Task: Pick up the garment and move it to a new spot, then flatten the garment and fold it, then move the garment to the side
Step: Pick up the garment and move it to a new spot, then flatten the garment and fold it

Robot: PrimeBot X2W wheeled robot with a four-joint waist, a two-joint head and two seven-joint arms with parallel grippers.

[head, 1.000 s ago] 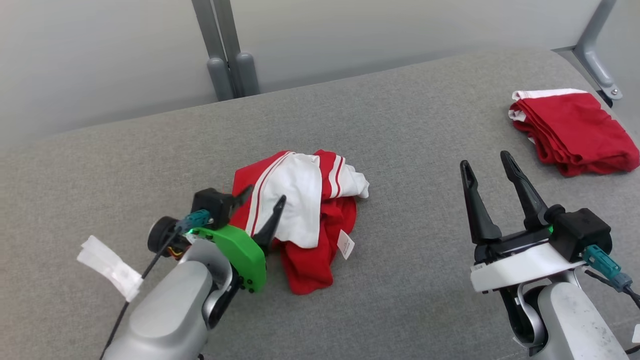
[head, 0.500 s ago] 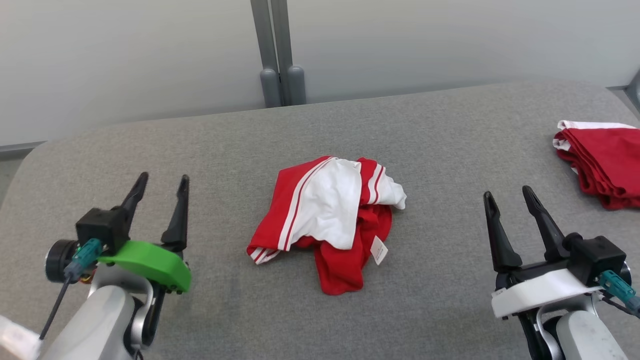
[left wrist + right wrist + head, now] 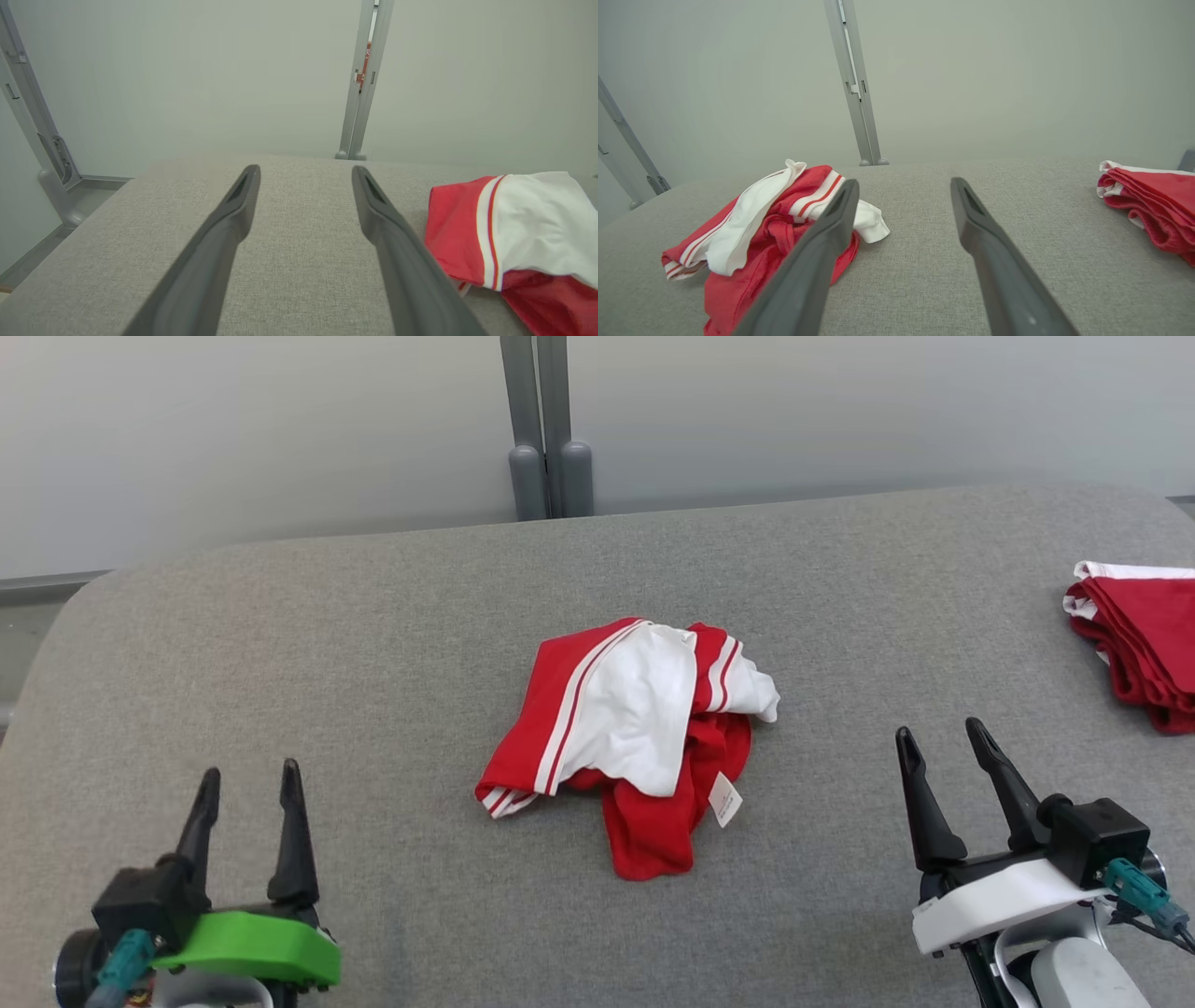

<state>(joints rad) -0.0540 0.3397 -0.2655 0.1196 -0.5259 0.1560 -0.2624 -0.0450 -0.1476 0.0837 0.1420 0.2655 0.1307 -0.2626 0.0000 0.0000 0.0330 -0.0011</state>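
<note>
Head view: the left tool (image 3: 249,770) sits near the worktop's (image 3: 355,616) front left corner, its fingers spread apart with nothing between them, pointing toward the far edge. The right tool (image 3: 939,728) mirrors it near the front right corner, likewise spread and empty. Between them, well apart from both, the garment (image 3: 635,728) lies crumpled at the worktop's middle, red and white, a white tag (image 3: 725,800) at its front. A folded red garment (image 3: 1144,635) rests at the right edge.
</note>
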